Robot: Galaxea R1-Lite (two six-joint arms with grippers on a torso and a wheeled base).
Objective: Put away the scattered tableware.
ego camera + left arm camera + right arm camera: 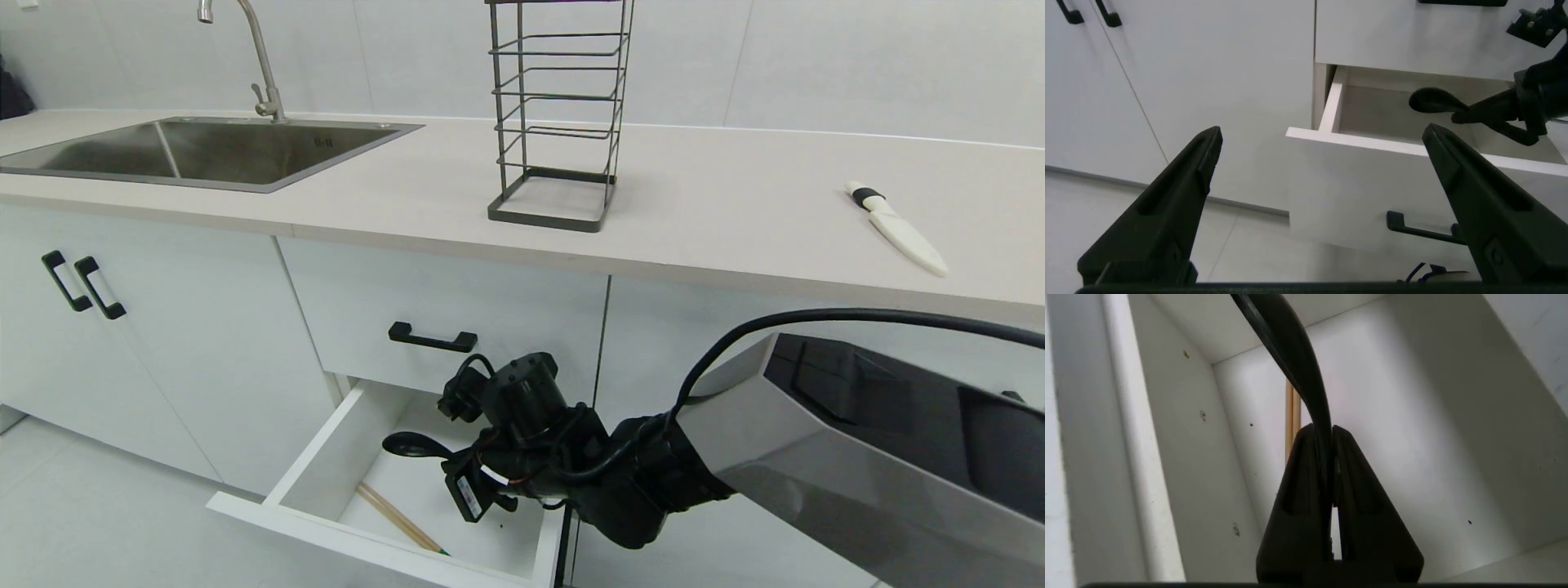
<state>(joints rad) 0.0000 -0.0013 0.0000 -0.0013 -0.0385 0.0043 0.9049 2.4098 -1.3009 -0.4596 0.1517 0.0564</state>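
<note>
1 spoon [406, 443] clamped in right pincer [1328, 439]; left pincer [1323, 135] spread; 1 knife [896, 227]; 2 chopsticks [400, 518].

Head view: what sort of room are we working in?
Probably a kitchen: a sink with tap in the counter, a knife on it, and a spoon held over an open drawer.

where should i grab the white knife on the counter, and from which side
Take the knife by its handle, the black-banded end nearer the wall, coming straight down from above and closing across its narrow width. It lies flat on the countertop, and the other end tapers to a point. The right hand is shut on a black spoon, so free it first.
</note>
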